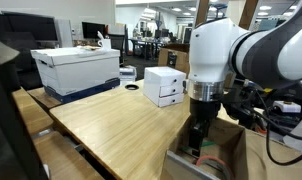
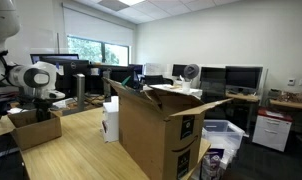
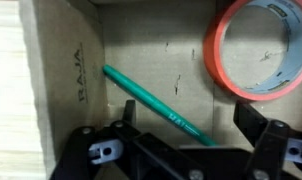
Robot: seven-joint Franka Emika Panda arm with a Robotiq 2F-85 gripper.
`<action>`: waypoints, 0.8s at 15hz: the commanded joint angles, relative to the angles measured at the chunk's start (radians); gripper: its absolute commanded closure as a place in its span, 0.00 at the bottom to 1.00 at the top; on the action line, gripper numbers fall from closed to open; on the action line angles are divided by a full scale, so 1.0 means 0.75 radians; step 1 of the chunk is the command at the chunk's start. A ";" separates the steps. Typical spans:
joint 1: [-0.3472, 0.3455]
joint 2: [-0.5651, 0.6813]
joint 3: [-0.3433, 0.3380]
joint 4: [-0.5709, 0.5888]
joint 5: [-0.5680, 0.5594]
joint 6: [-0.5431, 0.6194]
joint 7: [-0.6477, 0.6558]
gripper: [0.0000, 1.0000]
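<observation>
My gripper is open and points down into a shallow cardboard box. On the box floor a green pen lies diagonally, its lower end running under the space between my fingers. An orange tape roll lies flat in the box's far right corner, apart from the pen. Nothing is between the jaws. In both exterior views the gripper hangs just inside the open box at the table's edge; the arm stands over the same box.
On the wooden table stand a large white box with a blue base and a smaller white box. A tall open cardboard carton stands at the table's other end. Desks and monitors fill the room behind.
</observation>
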 commanded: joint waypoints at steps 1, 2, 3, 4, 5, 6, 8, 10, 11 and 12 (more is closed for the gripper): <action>0.010 -0.056 0.021 -0.043 -0.010 0.007 0.037 0.00; 0.015 -0.063 0.027 -0.048 -0.010 0.010 0.039 0.00; 0.019 -0.068 0.034 -0.052 -0.009 0.010 0.040 0.00; 0.023 -0.076 0.041 -0.059 -0.008 0.011 0.041 0.00; 0.028 -0.081 0.050 -0.066 -0.009 0.012 0.044 0.00; 0.030 -0.086 0.055 -0.072 -0.008 0.012 0.045 0.00; 0.036 -0.099 0.066 -0.086 -0.007 0.011 0.048 0.00; 0.041 -0.113 0.077 -0.102 -0.017 0.013 0.060 0.00; 0.043 -0.123 0.082 -0.109 -0.018 0.011 0.062 0.00; 0.046 -0.127 0.088 -0.113 -0.020 0.010 0.068 0.00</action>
